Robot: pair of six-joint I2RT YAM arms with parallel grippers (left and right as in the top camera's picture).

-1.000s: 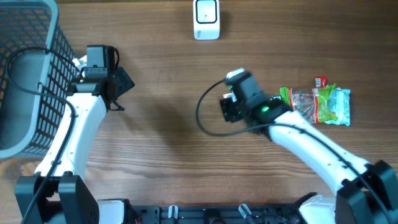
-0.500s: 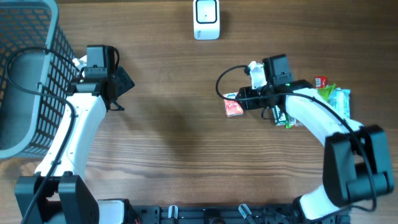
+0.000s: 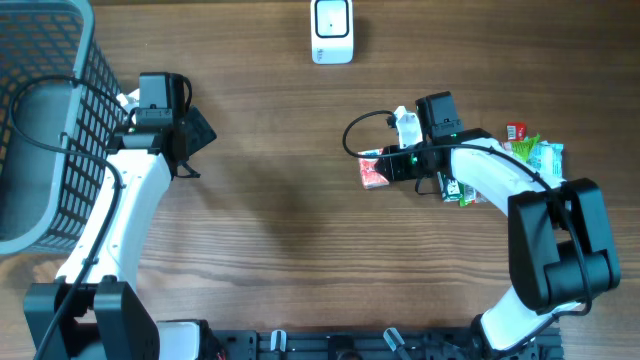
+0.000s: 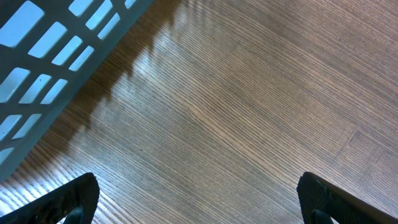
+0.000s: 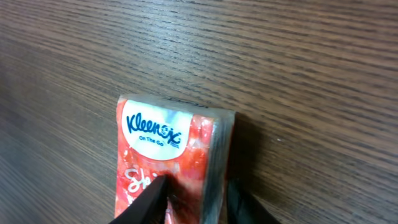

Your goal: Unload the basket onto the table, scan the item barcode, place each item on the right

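Kleenex pack (image 5: 168,155), mid-table: R gripper (image 5: 196,202) pinches one end. L gripper (image 4: 199,193) open, empty. Risk: shallow hold, pack swivels/slips in lift; unseen barcode misses scanner (image 3: 331,30).

The overhead camera looks straight down on the whole wooden surface (image 3: 280,250). The left wrist camera hangs low over bare wood by the basket (image 4: 81,68); the right wrist camera sits close on the Kleenex pack (image 5: 165,162), and overhead shares both
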